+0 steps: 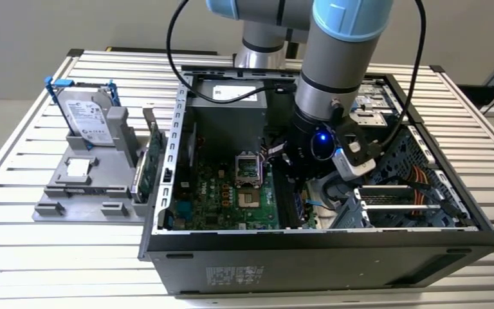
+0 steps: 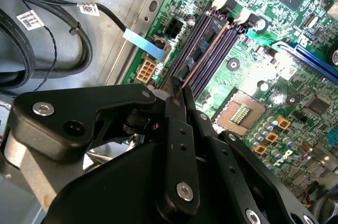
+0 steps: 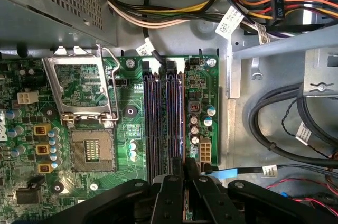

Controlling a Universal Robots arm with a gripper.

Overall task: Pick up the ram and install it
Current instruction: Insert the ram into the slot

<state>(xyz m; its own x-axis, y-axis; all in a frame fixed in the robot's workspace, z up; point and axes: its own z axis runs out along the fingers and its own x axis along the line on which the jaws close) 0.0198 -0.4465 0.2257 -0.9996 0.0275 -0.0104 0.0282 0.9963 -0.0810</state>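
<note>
We see, on the slatted metal table outside the computer case, on the exterior view's left of it, a grey holder with a silver hard drive standing upright in it. A green circuit card stands on edge just beside the case's wall. Inside the open case lies the green motherboard, its bare processor socket next to the row of memory slots. Towards the case's side on the exterior view's right, the robot arm reaches down into the case over those slots. In the second wrist view the gripper has its fingers drawn tight together on the ram, a thin dark stick seen nearly edge-on and running in line with the slots. We cannot tell whether it sits in a slot. Black cables loop on the case floor beyond the board
</note>
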